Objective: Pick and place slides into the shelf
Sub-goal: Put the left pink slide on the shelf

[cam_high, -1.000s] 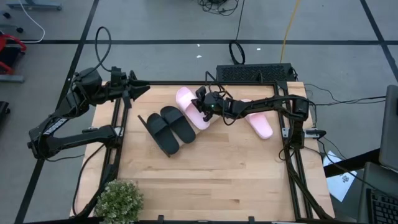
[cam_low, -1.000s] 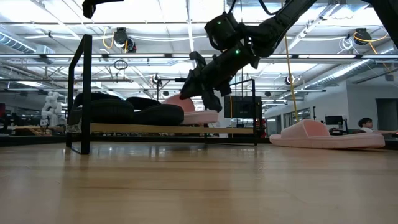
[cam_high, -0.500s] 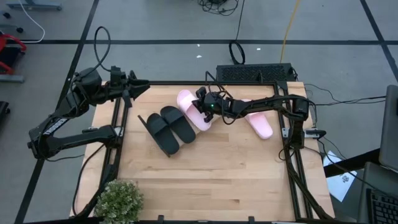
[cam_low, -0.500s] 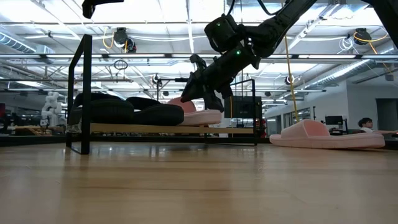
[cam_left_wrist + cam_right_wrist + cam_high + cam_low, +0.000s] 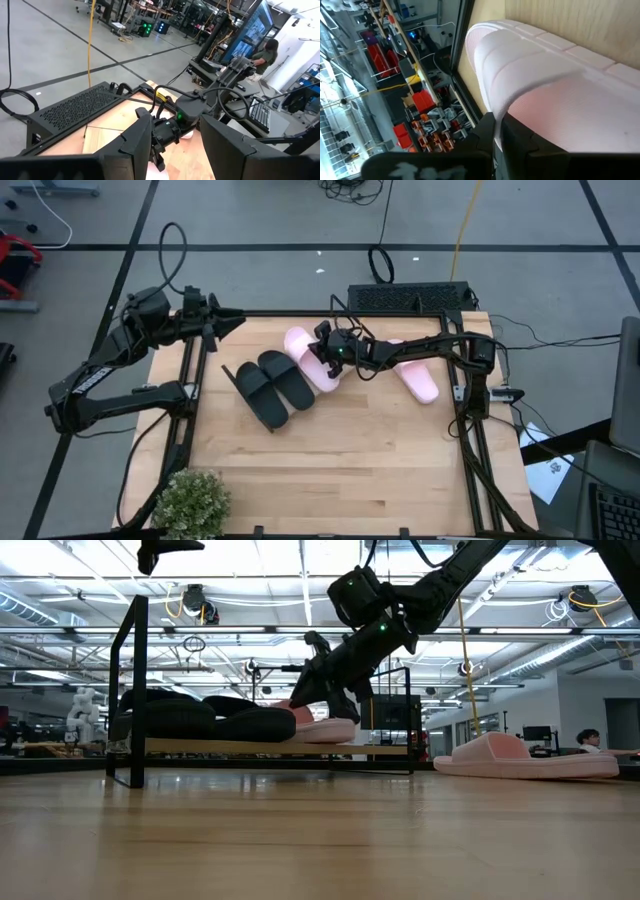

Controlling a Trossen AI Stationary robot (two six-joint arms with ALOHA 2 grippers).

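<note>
Near the upper centre of the high view, our right gripper point(image 5: 327, 356) pinches the pink slide point(image 5: 305, 352) on the shelf point(image 5: 280, 748) beside the black pair point(image 5: 268, 385). Releasing early, we risk it sliding off. Our left gripper point(image 5: 228, 321) waits, parted and empty, upper left.

Right gripper point(image 5: 325, 358) hides pink slide point(image 5: 304, 352) middle; shelf point(image 5: 270, 748) board edge-on.

The shelf point(image 5: 270, 748), a light wooden board in a thin black wire frame, carries two matte black slides point(image 5: 272, 383) lying side by side and one pale pink slide point(image 5: 306, 354) just beside them. The second pink slide point(image 5: 415, 378) lies flat on the counter point(image 5: 340, 470), well apart from the shelf.
</note>
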